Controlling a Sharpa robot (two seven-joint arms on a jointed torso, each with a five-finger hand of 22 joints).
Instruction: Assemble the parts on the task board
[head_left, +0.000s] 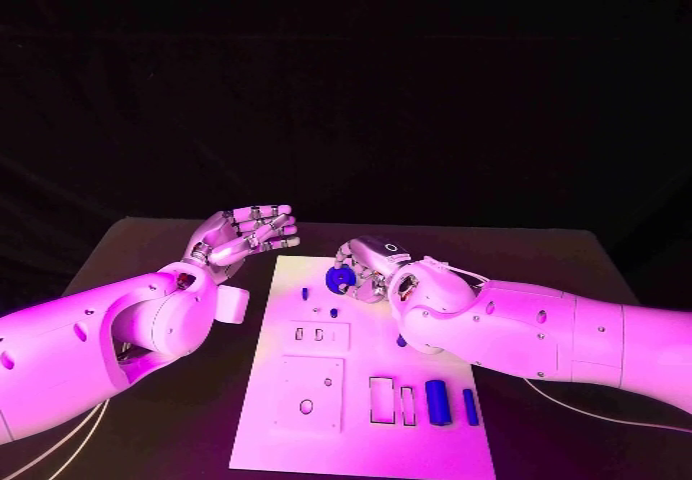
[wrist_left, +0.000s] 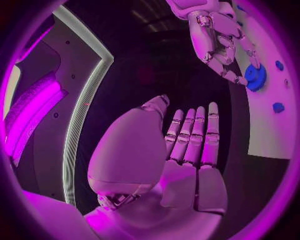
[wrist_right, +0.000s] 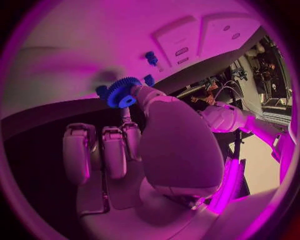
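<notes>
Gear (wrist_right: 123, 92): blue, over the far end of the task board (head_left: 361, 420).
Right hand (head_left: 372, 268): pinches the gear at its fingertips.
Left hand (head_left: 248, 232): released, just beside the board's left edge, farther from the gear.

No readable text, label, brand, number or sign anywhere: none on task board (head_left: 361, 420), none on parts, none on arms.

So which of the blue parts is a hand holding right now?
The blue gear, pinched in the right hand at the board's far end; the other blue pieces rest on the task board.
</notes>
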